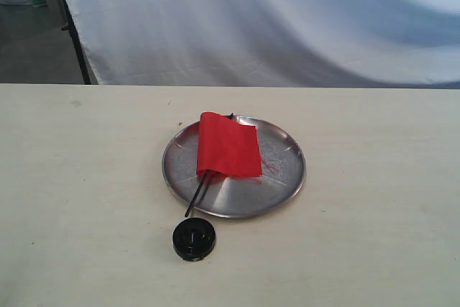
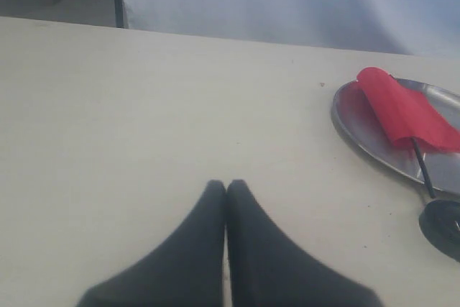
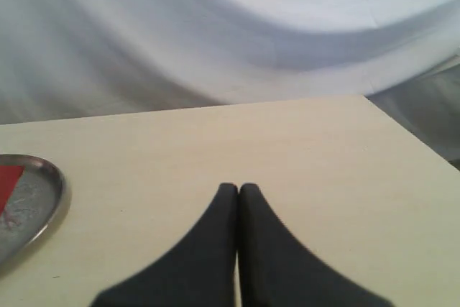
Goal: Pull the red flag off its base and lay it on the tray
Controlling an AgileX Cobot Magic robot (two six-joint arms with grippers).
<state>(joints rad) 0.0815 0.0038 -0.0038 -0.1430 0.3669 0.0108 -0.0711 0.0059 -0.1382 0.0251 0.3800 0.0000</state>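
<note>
The red flag point(image 1: 228, 144) lies flat across the silver tray point(image 1: 287, 177), its thin black stick poking over the tray's near rim. The black round base point(image 1: 194, 239) sits by itself on the table just in front of the tray, with nothing in its hole. Neither gripper shows in the exterior view. In the left wrist view my left gripper point(image 2: 226, 186) is shut and holds nothing, well away from the flag point(image 2: 406, 113), the tray point(image 2: 348, 116) and the base point(image 2: 445, 224). My right gripper point(image 3: 238, 189) is shut too and holds nothing, far from the tray point(image 3: 50, 195).
A white cloth backdrop point(image 1: 287, 19) hangs behind the table's far edge. A dark stand leg point(image 1: 75, 34) rises at the back left. The table's right corner and edge point(image 3: 410, 138) show in the right wrist view.
</note>
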